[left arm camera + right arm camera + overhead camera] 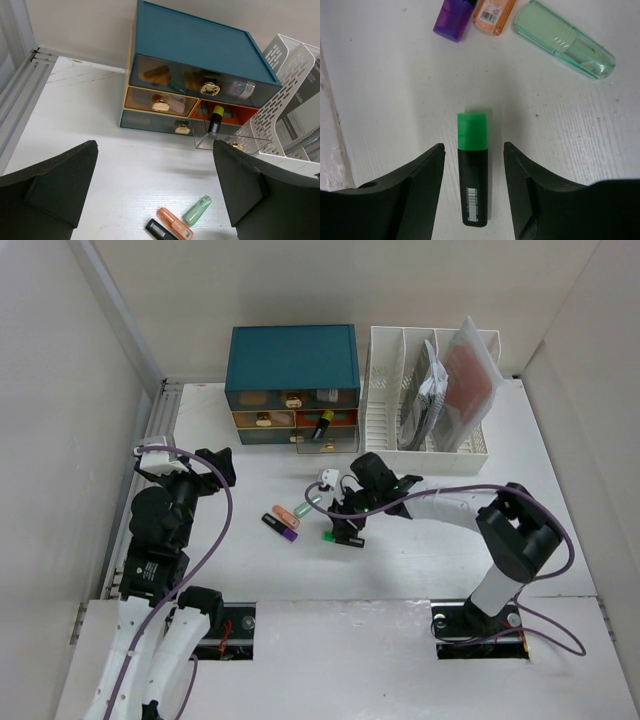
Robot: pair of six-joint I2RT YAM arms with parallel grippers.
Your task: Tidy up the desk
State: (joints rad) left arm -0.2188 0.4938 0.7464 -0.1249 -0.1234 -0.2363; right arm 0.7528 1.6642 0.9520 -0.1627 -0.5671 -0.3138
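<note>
Five highlighters: purple highlighter (pixel 452 20), orange highlighter (pixel 492 15), mint highlighter (pixel 565 42) and green highlighter (pixel 472 170) on the bench (pixel 250 475), yellow highlighter (pixel 215 121) in the open drawer (pixel 235 144). One teal drawer cabinet (pixel 292 358). One white file rack (pixel 385 390).

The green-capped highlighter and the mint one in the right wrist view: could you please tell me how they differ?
The green-capped highlighter has a black barrel; the mint highlighter is translucent pale green throughout. The green-capped one lies inside the open right gripper, untouched; the mint one lies beyond it. The green-capped one runs straight up the view; the mint one slants. Both lie flat on the desk.
</note>
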